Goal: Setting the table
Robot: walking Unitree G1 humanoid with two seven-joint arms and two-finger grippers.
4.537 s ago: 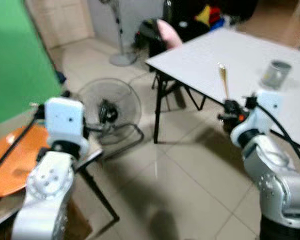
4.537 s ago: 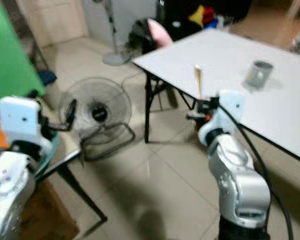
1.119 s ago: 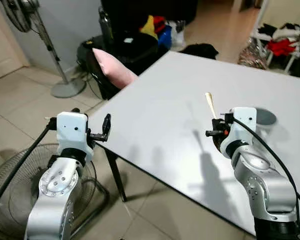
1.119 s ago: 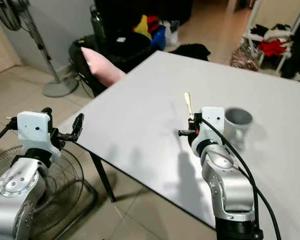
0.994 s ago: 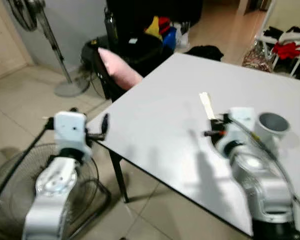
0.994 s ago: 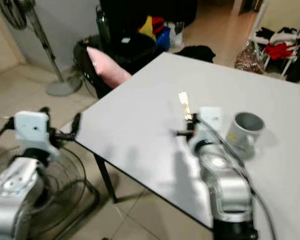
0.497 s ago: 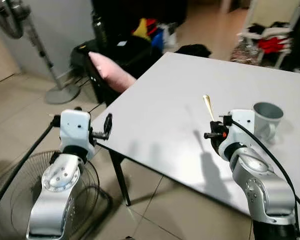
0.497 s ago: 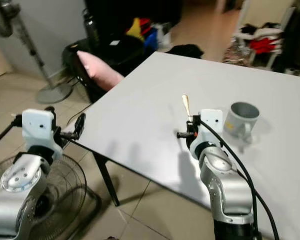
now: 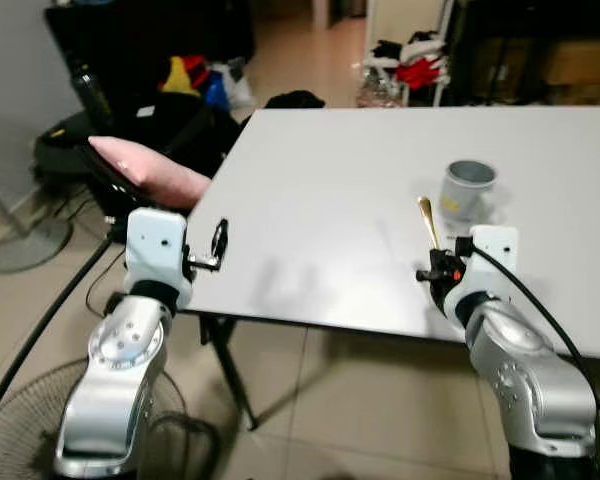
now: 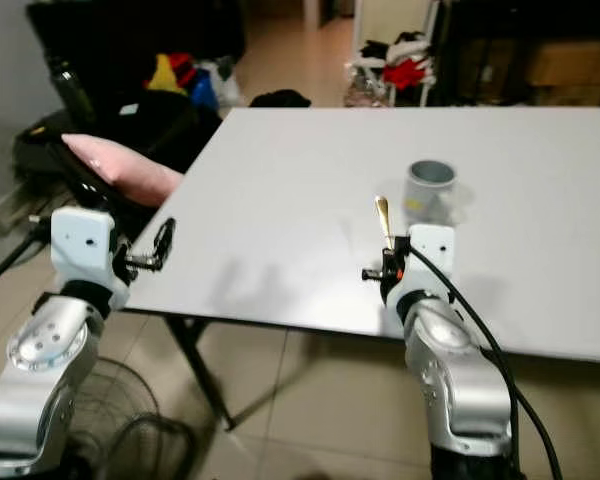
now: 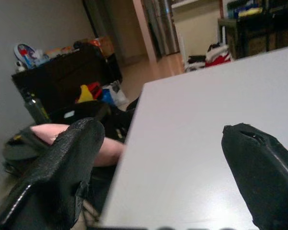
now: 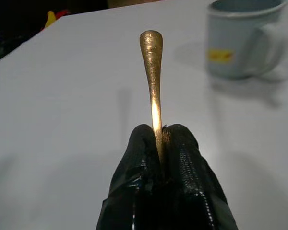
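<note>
White tabletop (image 9: 310, 190) now sits square ahead — camera swung. Right gripper (image 12: 157, 143) at the near edge pinches a gold spoon (image 12: 151, 72), bowl hidden between its fingers; grey mug (image 9: 465, 189) just beyond. Left gripper (image 11: 168, 158) spread wide off the near-left corner.

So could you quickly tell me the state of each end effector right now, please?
Left end effector: open, holding nothing, at the edge of the white table.
Right end effector: closed on the gold utensil handle, near the mug.

gold spoon (image 12: 151, 72), grey mug (image 9: 464, 190), white table (image 9: 320, 170).
</note>
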